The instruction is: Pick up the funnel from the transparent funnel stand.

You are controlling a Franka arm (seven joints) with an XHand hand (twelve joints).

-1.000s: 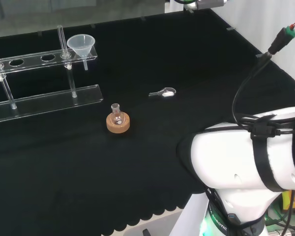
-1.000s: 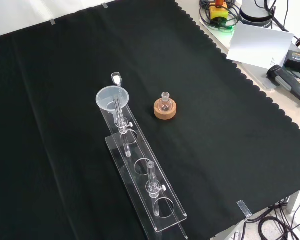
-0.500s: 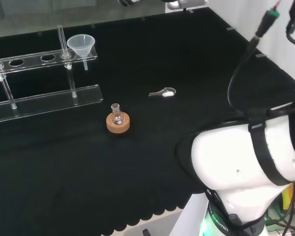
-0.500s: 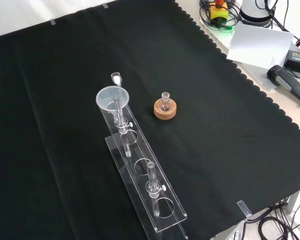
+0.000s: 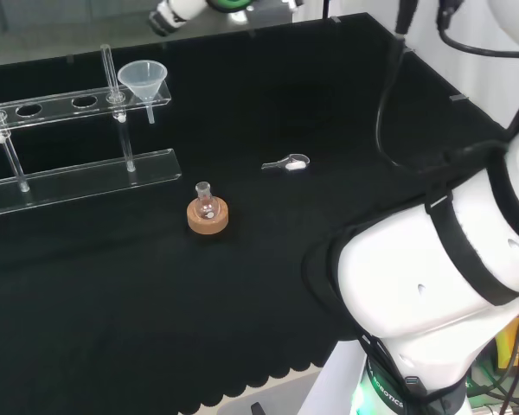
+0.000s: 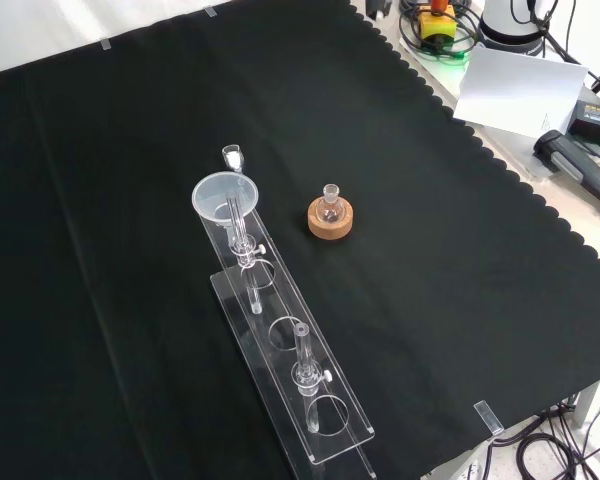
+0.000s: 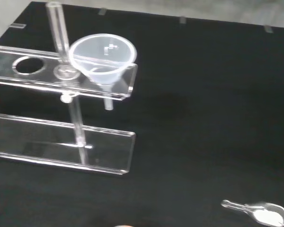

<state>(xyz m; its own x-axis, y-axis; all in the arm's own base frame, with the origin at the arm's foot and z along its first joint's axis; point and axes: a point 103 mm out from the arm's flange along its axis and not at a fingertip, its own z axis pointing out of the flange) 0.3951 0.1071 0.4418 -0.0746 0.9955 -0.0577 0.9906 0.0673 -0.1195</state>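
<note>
A clear funnel [image 5: 143,79] sits in the end hole of the transparent stand's [image 5: 78,169] upper shelf, its stem hanging below. The front view shows the funnel [image 6: 225,197] at the far end of the stand [image 6: 290,350]. From the wrist view I look down on the funnel [image 7: 103,56] and the stand's shelf [image 7: 38,80] from some way off. A white and black part of the hand [image 5: 180,10] pokes in at the head view's top edge, above and to the right of the funnel and well apart from it.
A small round flask on a cork ring [image 5: 208,212] stands in front of the stand. A small clear scoop [image 5: 287,162] lies on the cloth to the right, also seen as the scoop [image 7: 258,213]. Two upright posts rise from the stand.
The arm's white links have swung up and leftward in the head view, and the hand's end has come in at the top edge. Funnel, stand, flask and scoop have not moved.
</note>
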